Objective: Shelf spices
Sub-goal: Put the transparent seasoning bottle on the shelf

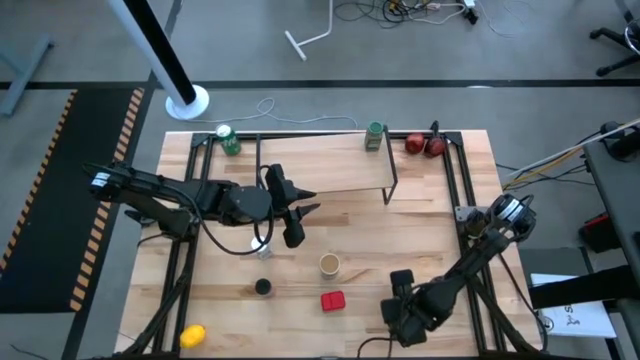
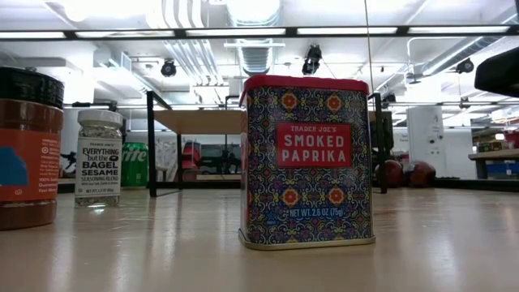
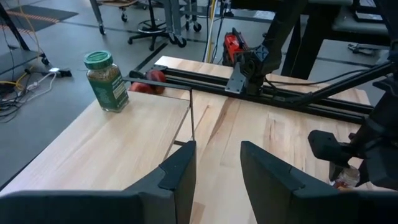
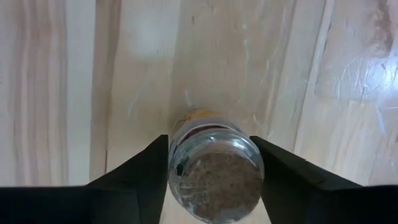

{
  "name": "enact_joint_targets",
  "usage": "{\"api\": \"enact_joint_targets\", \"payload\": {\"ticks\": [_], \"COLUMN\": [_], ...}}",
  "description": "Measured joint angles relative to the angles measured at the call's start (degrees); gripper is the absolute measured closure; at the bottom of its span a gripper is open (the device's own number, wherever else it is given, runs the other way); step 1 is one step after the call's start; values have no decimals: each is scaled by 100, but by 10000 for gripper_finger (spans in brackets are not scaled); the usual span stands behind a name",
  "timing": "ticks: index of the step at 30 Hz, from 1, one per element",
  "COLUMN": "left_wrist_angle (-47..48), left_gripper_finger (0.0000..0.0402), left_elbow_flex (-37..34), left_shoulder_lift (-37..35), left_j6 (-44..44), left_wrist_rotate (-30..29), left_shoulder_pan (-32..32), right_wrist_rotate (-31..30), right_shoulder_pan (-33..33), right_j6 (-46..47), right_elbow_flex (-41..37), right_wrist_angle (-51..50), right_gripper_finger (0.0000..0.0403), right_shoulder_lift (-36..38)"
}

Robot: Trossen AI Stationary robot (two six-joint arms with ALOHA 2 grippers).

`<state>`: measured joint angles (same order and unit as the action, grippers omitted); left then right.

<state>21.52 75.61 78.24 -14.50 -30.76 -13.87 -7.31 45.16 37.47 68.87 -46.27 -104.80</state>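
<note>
Right gripper [image 1: 404, 322], at the near right of the table, closed on a small clear jar [image 4: 214, 168] lying between its two fingers, base toward the wrist camera. Glass-like wall, probably rigid, light and slippery; the hold across the round body looks suitable, though a firm squeeze is advisable. Left gripper [image 1: 297, 212], left of centre and in front of the shelf [image 1: 320, 160], fingers apart and empty. One green-capped jar [image 1: 374, 135] already stands on the shelf's far right. Awaiting shelving: red square tin [image 1: 332, 300], flat-sided and easily pinched; tan round-lidded tub [image 1: 329, 264]; dark-capped jar [image 1: 262, 287], near the front edge.
</note>
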Motion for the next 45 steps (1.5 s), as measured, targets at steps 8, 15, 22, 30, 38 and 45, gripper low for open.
{"api": "enact_joint_targets", "payload": {"ticks": [8, 15, 22, 30, 38, 45], "left_wrist_angle": [-2, -2, -2, 4, 93, 94], "left_gripper_finger": [288, 288, 288, 288, 288, 288], "left_elbow_flex": [0, 0, -2, -2, -4, -4], "left_shoulder_lift": [0, 0, 0, 0, 0, 0], "left_j6": [2, 2, 2, 2, 4, 4], "left_wrist_rotate": [0, 0, 26, 28, 31, 31], "left_shoulder_pan": [0, 0, 0, -9, -7, -8], "right_wrist_rotate": [-14, 42, -2, -26, -298, -359], "right_shoulder_pan": [-45, -126, -352, -1027, -2031, -3257], "right_j6": [0, -52, -513, -1414, -2216, -3093], "right_elbow_flex": [-47, -44, 26, 43, 45, 107], "right_wrist_angle": [66, 77, 52, -546, -841, -1140], "right_gripper_finger": [249, 249, 249, 248, 248, 248], "right_shoulder_lift": [9, 28, 125, 665, 1975, 2659]}}
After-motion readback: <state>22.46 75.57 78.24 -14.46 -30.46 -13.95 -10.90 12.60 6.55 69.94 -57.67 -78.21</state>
